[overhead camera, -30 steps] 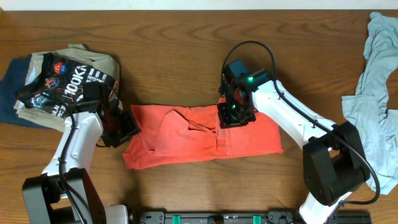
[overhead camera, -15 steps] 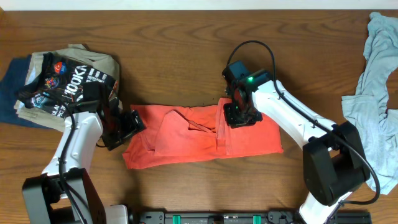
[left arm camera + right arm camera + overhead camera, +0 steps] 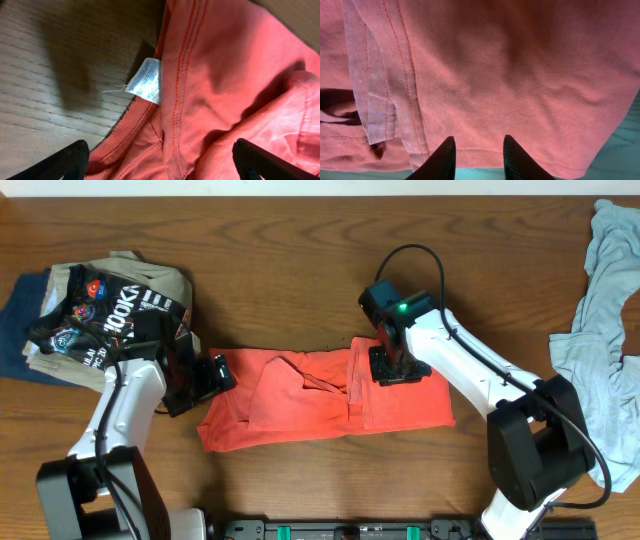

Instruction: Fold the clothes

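Note:
The clothes, a red-orange T-shirt (image 3: 320, 395), lie folded into a long strip across the middle of the table. My left gripper (image 3: 218, 370) hovers at the strip's left end, open wide. In the left wrist view its fingertips (image 3: 67, 161) frame the ribbed collar and a white label (image 3: 145, 80), holding nothing. My right gripper (image 3: 400, 368) sits low over the strip's upper right part. Its fingers (image 3: 442, 160) stand a little apart, open, with smooth shirt cloth (image 3: 520, 75) and a hemmed fold edge (image 3: 380, 95) beneath them and nothing pinched.
A pile of folded garments sits at the far left: a black shirt with white print (image 3: 100, 315) on top of tan and navy ones (image 3: 15, 340). A crumpled light grey-blue garment (image 3: 600, 330) lies along the right edge.
My left gripper has opened wider over the shirt's left end. My right gripper has slid right along the shirt and its fingers have parted slightly.

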You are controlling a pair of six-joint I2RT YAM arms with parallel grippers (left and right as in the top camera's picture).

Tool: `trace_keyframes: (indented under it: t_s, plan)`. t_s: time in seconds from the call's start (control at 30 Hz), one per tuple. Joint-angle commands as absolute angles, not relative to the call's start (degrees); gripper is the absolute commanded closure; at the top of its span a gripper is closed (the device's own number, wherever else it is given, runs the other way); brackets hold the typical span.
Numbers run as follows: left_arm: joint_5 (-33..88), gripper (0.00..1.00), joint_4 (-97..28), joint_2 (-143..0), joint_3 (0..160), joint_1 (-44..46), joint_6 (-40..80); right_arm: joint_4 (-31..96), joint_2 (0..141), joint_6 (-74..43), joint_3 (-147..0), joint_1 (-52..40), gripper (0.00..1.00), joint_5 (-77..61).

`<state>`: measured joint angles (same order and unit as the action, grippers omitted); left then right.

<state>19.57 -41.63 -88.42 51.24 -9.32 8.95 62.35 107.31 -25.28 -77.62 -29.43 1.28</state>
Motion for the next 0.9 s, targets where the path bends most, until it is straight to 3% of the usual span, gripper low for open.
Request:
trace_keyframes:
  t_s: [0.0,0.47,0.63,0.7,0.77,0.87]
  plan:
    - [19.9,0.11,-41.7,-90.8,50.8,-9.0,7.1,62.4,107.2,-26.3,-77.8,-29.1,0.70,2.4]
    - [19.9,0.21,-38.0,-102.0,50.8,-0.4,7.1,63.2,107.2,-26.3,-77.8,-29.1,0.70,2.4]
    - [19.9,0.49,-37.9,-103.2,50.8,2.4,7.1,63.7,107.2,-26.3,-77.8,-29.0,0.70,2.7]
    - [19.9,0.65,-37.8,-103.2,50.9,2.8,7.1,64.2,107.2,-26.3,-77.8,-28.9,0.71,3.3]
    - [19.9,0.90,-37.9,-103.2,50.9,2.6,7.1,65.1,107.2,-26.3,-77.8,-28.6,0.75,4.2]
    - [19.9,0.94,-38.2,-103.2,51.1,1.6,7.1,66.0,107.2,-26.3,-77.8,-27.7,0.78,5.2]
